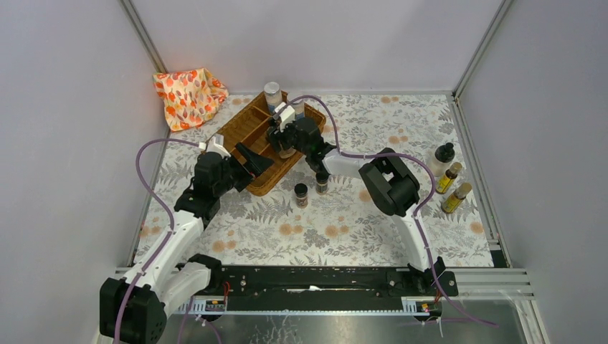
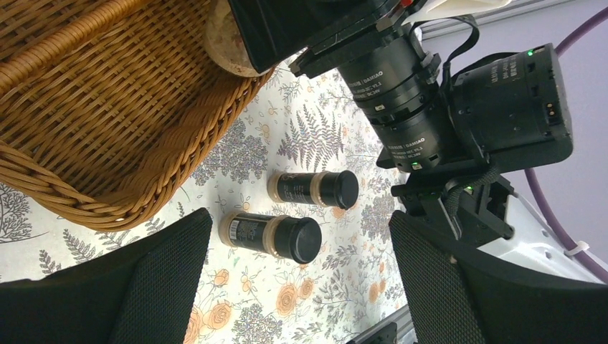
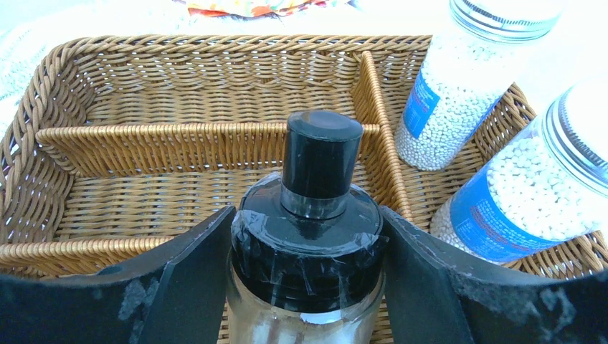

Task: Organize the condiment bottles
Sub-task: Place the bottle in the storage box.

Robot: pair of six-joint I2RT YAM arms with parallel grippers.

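Hovering at the near-left rim of the wicker tray [image 1: 247,127], the left gripper [image 1: 252,159] had its jaws spread wide on nothing. Two short spice jars [image 1: 301,194] stood upright on the table between the arms. Further right, the right gripper [image 3: 308,244] was clamped on a black-capped bottle [image 3: 320,154], upright over a tray compartment; whether its base touched the weave could not be told. White-filled jars [image 3: 459,93] filled the section to its right, so the drop looked straight down.

A brown wicker divided tray [image 1: 242,130] stands near the far left corner of the table [image 1: 344,229]. An orange-patterned cloth [image 1: 188,97] lies crumpled at that corner.
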